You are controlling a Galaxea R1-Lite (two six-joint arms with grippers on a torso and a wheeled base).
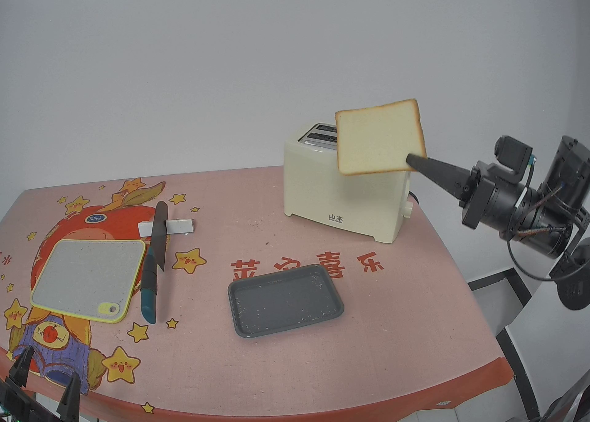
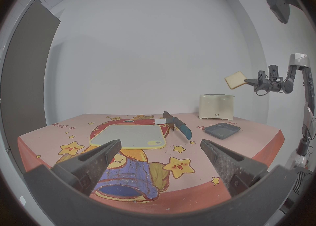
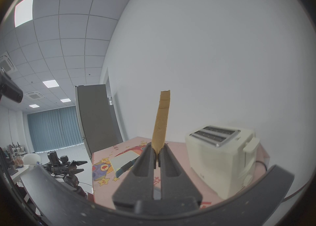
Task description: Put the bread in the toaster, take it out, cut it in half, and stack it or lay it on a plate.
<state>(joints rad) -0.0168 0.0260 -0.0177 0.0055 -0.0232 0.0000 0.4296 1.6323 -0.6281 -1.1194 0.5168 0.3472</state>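
Pinching the bread point(image 1: 378, 136) by one corner, right jaws hover near toaster point(image 1: 347, 202).

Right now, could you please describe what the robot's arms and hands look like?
The right arm is black, built of chunky cylindrical segments, with thin cables looping at the wrist and a small boxy camera on top. Both the right hand and the left hand have two long, dark grey fingers tapering to wedge-like tips.
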